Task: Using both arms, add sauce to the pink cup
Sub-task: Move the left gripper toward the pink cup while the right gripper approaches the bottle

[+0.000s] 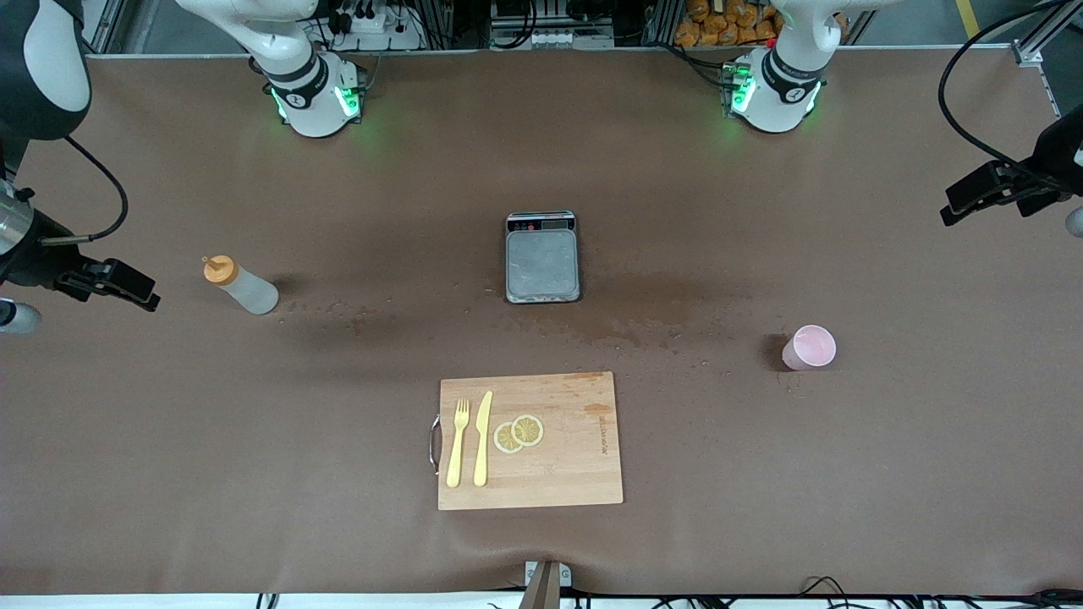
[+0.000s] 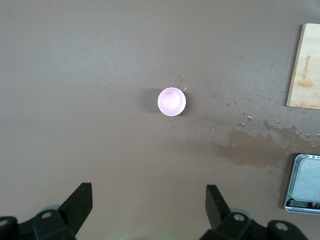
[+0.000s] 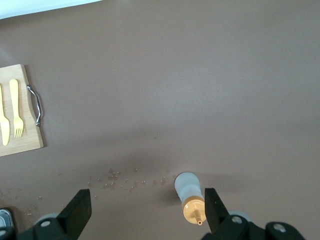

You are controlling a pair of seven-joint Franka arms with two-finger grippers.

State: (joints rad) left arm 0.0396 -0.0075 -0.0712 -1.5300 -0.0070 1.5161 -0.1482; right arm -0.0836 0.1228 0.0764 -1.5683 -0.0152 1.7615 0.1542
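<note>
Now, as both arms see it:
My left gripper [image 2: 145,212]: jaws wide, empty, high over the worktop [image 1: 761,474] at the left arm's end.
My right gripper [image 3: 145,215]: jaws wide, empty, beside the sauce [image 1: 241,285].
Sauce: upright, at the scale's [image 1: 542,257] nine o'clock.
Pink cup [image 1: 809,347]: upright, at the scale's four o'clock.

robot lab, alu framing [image 1: 1034,52], cables [image 1: 960,93]

sauce [image 1: 240,286] right-arm end, pink cup [image 1: 809,347] left-arm end, scale [image 1: 542,258] btwn
</note>
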